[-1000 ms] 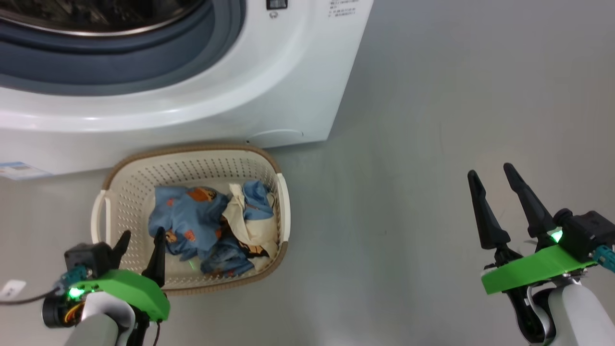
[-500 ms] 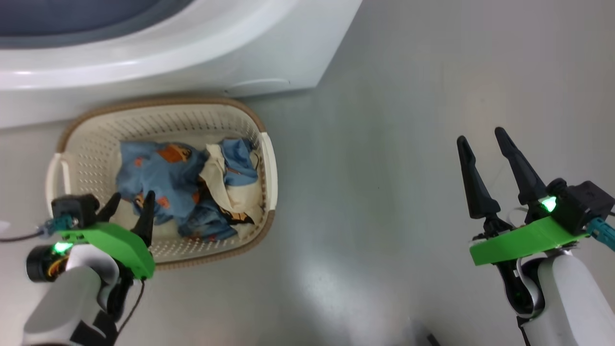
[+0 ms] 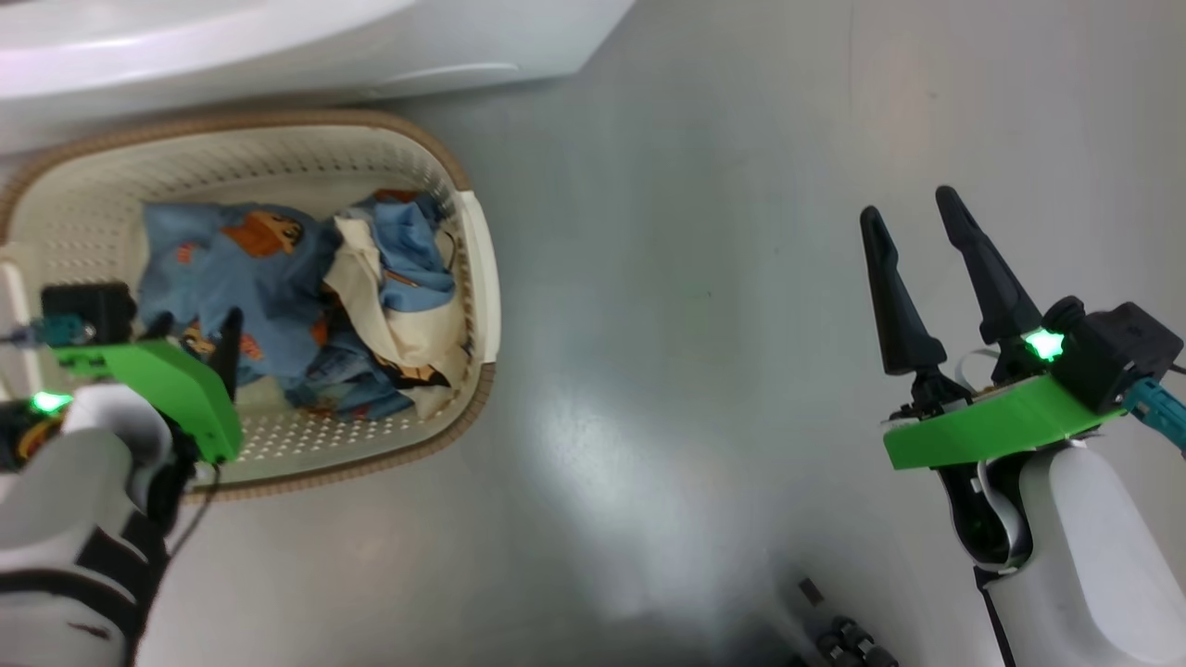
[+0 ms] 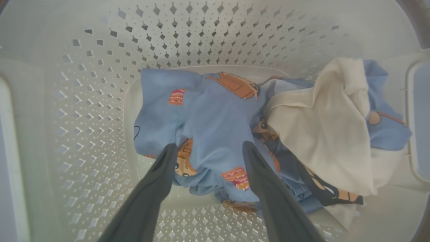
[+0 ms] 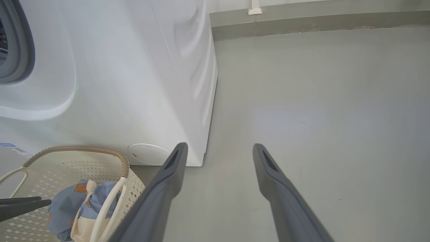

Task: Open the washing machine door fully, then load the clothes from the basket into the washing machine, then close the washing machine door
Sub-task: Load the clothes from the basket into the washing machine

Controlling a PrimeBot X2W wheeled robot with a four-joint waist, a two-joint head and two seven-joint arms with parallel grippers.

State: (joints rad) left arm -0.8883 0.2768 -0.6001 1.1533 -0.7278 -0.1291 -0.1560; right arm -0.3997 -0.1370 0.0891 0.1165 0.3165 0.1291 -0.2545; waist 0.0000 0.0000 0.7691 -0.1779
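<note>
Loading step, grab phase. Left gripper (image 4: 209,146) is hanging, 2 fingers apart, inside the cream perforated plastic basket (image 4: 100,84). The light blue cartoon-print and cream clothes (image 4: 215,111) are lying just beyond its tips, unheld. Right gripper (image 3: 909,206) is idling, fingers spread, above grey floor (image 3: 704,278). Next move needs a drop lower and a pinch on the fabric.

White forearms (image 3: 1084,556) end in green plates (image 3: 982,434) with glowing lights (image 3: 1044,345); left gripper (image 3: 196,320) and right gripper (image 3: 909,204) have tapered black fingers (image 3: 895,306).

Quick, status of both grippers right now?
Left gripper: open, empty, poised over the clothes in the basket.
Right gripper: open, empty, above the floor.
</note>
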